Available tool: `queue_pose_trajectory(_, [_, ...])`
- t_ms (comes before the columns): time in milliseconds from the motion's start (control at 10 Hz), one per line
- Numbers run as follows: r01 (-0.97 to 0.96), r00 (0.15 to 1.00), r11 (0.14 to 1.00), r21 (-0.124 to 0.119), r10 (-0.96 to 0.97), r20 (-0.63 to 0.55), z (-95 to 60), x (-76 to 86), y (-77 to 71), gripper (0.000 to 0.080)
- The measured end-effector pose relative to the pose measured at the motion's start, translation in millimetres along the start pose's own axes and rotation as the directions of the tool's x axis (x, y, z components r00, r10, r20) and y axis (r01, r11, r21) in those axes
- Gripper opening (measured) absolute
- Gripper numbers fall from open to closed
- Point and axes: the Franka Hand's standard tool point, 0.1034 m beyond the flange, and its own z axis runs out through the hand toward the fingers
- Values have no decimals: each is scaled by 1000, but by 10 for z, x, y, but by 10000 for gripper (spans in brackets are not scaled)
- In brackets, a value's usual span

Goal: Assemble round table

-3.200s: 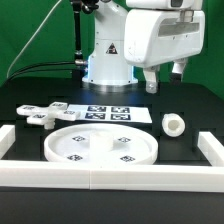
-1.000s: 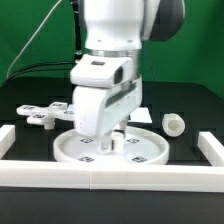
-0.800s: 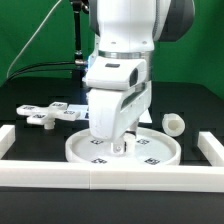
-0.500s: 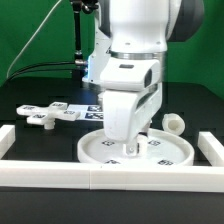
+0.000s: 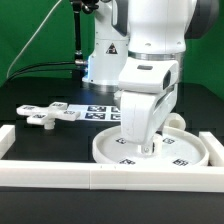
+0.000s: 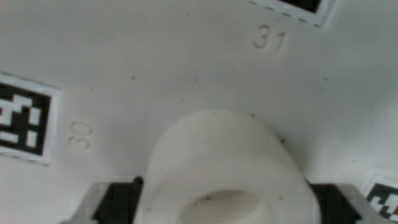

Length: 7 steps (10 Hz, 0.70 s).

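Arm body hides part of the round disc's (image 5: 108,155) far rim and part of the post (image 5: 184,118). The disc sits by the front rail (image 5: 50,173). Pincer (image 5: 141,150) is down on the disc's floor; it grips a white cylinder.

Black table (image 5: 30,142), round disc (image 5: 110,154), cross-shaped foot (image 5: 45,115), marker board (image 5: 100,111), white border rails (image 5: 55,171).

We find the round disc (image 5: 108,153) lying flat with its rim up; its white floor carries several small square tags. The cross-shaped foot (image 5: 45,114) lies flat, well apart, at the disc's 10 o'clock. The short post (image 5: 181,119), partly hidden, sits at 1 o'clock, just beside the rim.
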Motion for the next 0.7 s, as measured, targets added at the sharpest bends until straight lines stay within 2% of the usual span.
queue_pose_trajectory(300, [-1, 1000, 1000, 1, 1, 0, 2, -4, -1, 407])
queue_pose_trajectory(400, [-1, 1000, 1000, 1, 1, 0, 3, -5, -2, 576])
queue_pose_trajectory(500, [-1, 1000, 1000, 1, 1, 0, 2, -9, -1, 626])
queue_pose_trajectory(700, [-11, 1000, 1000, -5, 11, 6, -169, -29, -48, 645])
